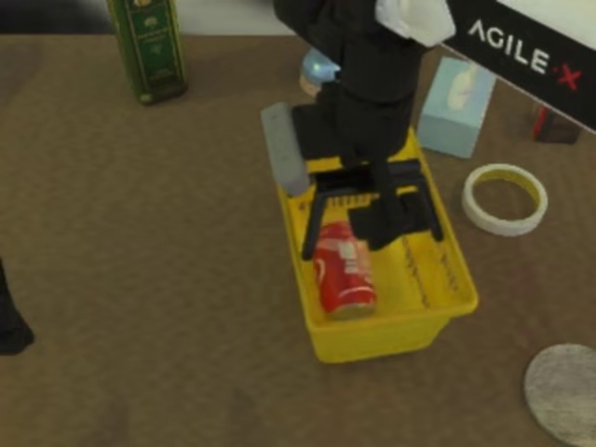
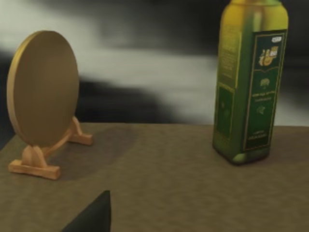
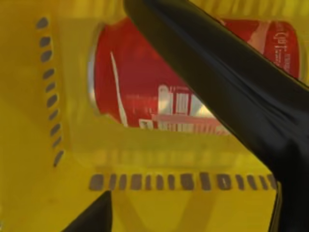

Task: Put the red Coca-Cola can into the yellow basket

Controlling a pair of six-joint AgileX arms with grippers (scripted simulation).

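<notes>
The red can (image 1: 343,270) lay on its side inside the slotted yellow basket (image 1: 447,312), against its left wall. The right gripper (image 1: 372,219) hovered released above it; a black handle (image 3: 231,82) crossed between. The left arm (image 1: 11,326) sat at the table's left edge, grip untellable.

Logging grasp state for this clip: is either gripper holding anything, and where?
Nothing appears held. The red Coca-Cola can lies on its side in the yellow basket, apart from the right gripper above it.
</notes>
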